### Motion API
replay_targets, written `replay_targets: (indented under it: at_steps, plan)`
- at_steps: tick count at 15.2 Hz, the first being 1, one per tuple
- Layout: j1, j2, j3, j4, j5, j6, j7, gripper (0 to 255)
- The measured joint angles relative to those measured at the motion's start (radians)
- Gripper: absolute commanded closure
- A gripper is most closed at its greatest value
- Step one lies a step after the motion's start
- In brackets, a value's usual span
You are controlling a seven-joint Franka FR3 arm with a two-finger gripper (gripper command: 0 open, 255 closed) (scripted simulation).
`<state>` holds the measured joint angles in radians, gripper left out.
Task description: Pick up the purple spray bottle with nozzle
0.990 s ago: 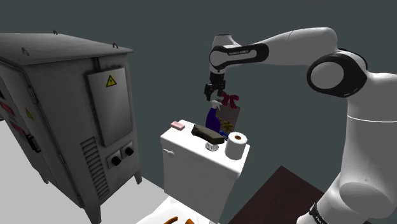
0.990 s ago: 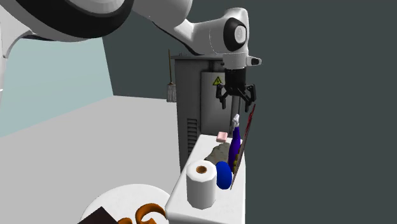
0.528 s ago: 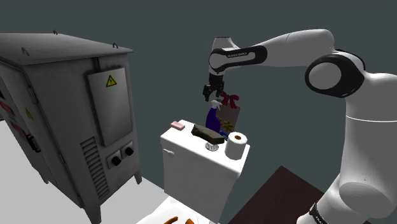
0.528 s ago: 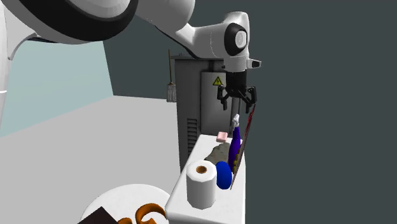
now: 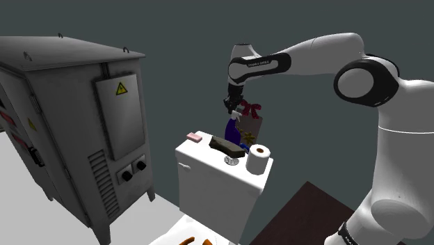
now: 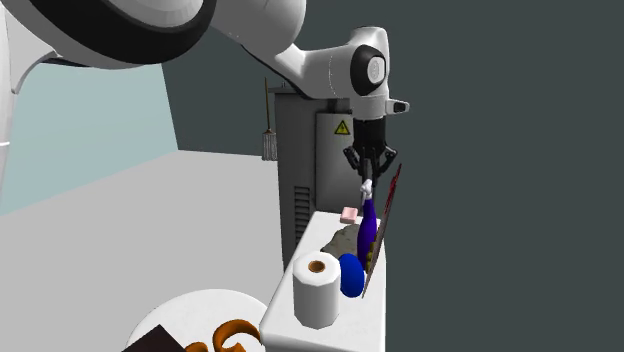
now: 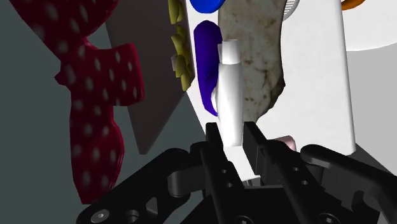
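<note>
Change: tool (image 6: 367, 182) has been coming down since a second ago, and its fingers, spread wide then, are now closing in.
Tool: clenching on the bottle's white nozzle (image 7: 228, 89), with both fingers pressing against its sides.
Bottle (image 5: 232, 129): standing upright on the tank (image 5: 209, 179), toward the tank's back edge, with its purple body not yet lifting.
Neighbours: bag (image 5: 252, 122) is leaning just behind the bottle at the tank's back, and roll (image 5: 259, 159) is standing on the tank's top toward one end.
Risk one: the grip is sitting high on a narrow nozzle, so the body may be swinging or slipping free as lifting begins.
Risk two: a swinging bottle may be catching the bag and tipping it off the tank.
</note>
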<state>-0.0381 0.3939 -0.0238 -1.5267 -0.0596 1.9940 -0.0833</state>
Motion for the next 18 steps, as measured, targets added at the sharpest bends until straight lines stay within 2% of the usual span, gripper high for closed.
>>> replay_targets:
  at_steps: [2, 8, 10, 13, 16, 18]
  plan:
    - [-0.002, -0.012, -0.001, -0.017, 0.0, -0.001, -0.003, 255]
    - [-0.017, 0.03, -0.008, 0.052, 0.008, -0.05, -0.03, 255]
    - [-0.001, 0.024, 0.0, 0.067, 0.013, -0.14, -0.015, 255]
    - [-0.001, 0.037, 0.002, 0.108, 0.01, -0.22, -0.015, 255]
    - [-0.002, 0.025, 0.004, 0.127, 0.009, -0.217, -0.014, 255]
    - [-0.004, 0.029, 0.006, 0.147, 0.011, -0.251, -0.022, 255]
